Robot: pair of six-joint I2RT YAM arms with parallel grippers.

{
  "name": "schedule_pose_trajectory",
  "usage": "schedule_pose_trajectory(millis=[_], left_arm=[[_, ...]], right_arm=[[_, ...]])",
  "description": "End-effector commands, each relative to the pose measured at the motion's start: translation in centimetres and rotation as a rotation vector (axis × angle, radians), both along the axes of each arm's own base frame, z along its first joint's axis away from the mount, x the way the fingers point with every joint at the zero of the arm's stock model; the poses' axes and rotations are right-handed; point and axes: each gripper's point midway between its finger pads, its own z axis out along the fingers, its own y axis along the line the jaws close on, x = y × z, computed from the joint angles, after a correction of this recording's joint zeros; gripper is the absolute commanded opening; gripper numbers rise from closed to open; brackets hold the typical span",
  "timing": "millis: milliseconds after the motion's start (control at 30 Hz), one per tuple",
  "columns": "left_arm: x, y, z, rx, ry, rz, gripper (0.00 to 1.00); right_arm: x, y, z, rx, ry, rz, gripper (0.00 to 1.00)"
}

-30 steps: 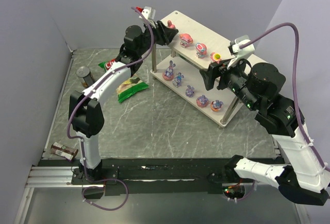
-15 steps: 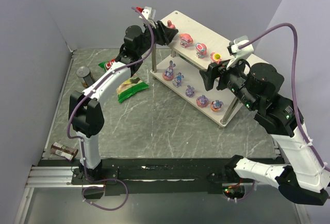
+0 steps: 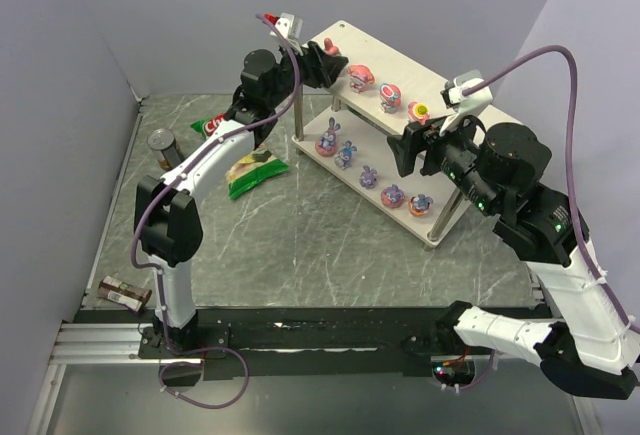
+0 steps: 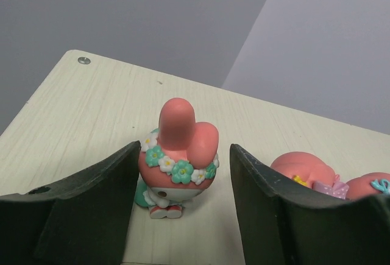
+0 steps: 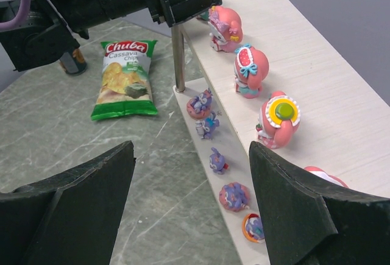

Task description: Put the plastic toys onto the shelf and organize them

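toys lined up on the shelf, both fingers spread
top view: the shelf [image 3: 400, 60] is seen upper centre, pink toys [image 3: 389, 96] on top, purple toys [image 3: 345, 155] below. left wrist: a pink toy [image 4: 178, 155] is framed mid-frame by spread left fingers [image 4: 91, 210]. right wrist: right fingers [image 5: 79, 198] are spread, empty, along the bottom.

The shelf [image 3: 400, 60] stood toward the table's [image 3: 300, 245] back, just right of centre. Upper toys [image 3: 390, 96] lined its top board and lower toys [image 3: 368, 176] lined the board beneath. The left gripper [image 3: 327, 55] straddled the leftmost toy [image 4: 178, 125] on top, jaws clear of it. The bag [image 3: 250, 165] lay left of the shelf, with the can [image 3: 161, 143] farther left.
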Motion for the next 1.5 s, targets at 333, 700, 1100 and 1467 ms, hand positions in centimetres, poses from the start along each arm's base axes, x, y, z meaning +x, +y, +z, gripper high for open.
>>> schedule_pose_trajectory(millis=[333, 700, 1100, 1467], left_arm=[[-1.4, 1.5, 3.6, -0.007, -0.107, 0.041, 0.78], [-4.5, 4.2, 3.7, 0.030, -0.114, 0.094, 0.79], [-13.6, 11.8, 0.2, 0.122, 0.104, 0.224, 0.96], [-23.8, 20.0, 2.5, -0.024, 0.131, 0.364, 0.96]], right_arm=[[0.2, -1.2, 0.5, 0.023, 0.010, -0.058, 0.83], [0.2, -1.4, 0.3, 0.076, 0.040, -0.071, 0.83], [-0.3, -0.8, -0.6, 0.104, 0.016, -0.025, 0.84], [-1.0, -4.3, 1.2, 0.130, -0.067, -0.150, 0.85]])
